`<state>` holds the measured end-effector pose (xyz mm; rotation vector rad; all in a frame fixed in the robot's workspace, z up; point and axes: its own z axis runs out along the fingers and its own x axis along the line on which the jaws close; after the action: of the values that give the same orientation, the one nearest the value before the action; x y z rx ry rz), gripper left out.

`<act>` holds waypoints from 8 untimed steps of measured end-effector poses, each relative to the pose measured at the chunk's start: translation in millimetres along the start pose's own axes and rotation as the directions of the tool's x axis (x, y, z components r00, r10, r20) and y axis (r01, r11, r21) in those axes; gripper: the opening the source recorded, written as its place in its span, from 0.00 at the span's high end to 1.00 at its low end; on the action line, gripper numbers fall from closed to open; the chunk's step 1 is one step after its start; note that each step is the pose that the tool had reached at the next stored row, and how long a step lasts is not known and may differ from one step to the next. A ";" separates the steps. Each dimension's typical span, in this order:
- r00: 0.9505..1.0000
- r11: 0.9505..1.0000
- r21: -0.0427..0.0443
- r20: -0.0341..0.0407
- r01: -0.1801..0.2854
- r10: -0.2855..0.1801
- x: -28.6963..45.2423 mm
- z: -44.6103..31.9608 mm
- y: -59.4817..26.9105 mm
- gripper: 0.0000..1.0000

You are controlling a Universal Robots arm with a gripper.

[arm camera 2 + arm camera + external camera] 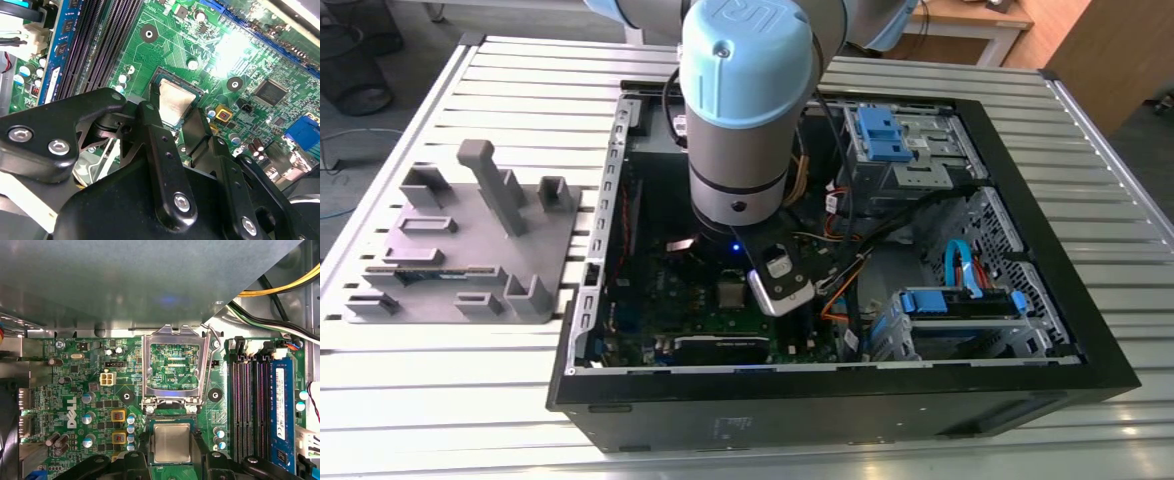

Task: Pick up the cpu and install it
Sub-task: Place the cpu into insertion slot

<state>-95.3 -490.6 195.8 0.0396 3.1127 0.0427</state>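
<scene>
- one cpu (171,444) (175,100), silver top up, at the socket of the one green motherboard (75,390), seen in both wrist views.
- one gripper (174,112); its jaws are part open around two opposite edges of the cpu. whether the chip is fully seated cannot be told.
- one metal socket frame (172,367), swung open just beside the cpu.
- one blue memory module (281,405), partly cut off.
- exterior view: one arm (740,120) reaches into one open computer case (854,405) and covers the socket area; one grey tray (454,240) lies at the exterior view's left.
</scene>
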 end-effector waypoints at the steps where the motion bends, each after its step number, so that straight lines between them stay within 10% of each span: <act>1: 1.000 1.000 0.000 0.000 0.000 0.000 0.0 0.0 0.0 0.55; 8: 1.000 1.000 0.000 0.000 0.000 0.000 0.0 -0.2 0.0 0.74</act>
<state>-95.2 -490.6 196.0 0.0395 3.1127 0.0426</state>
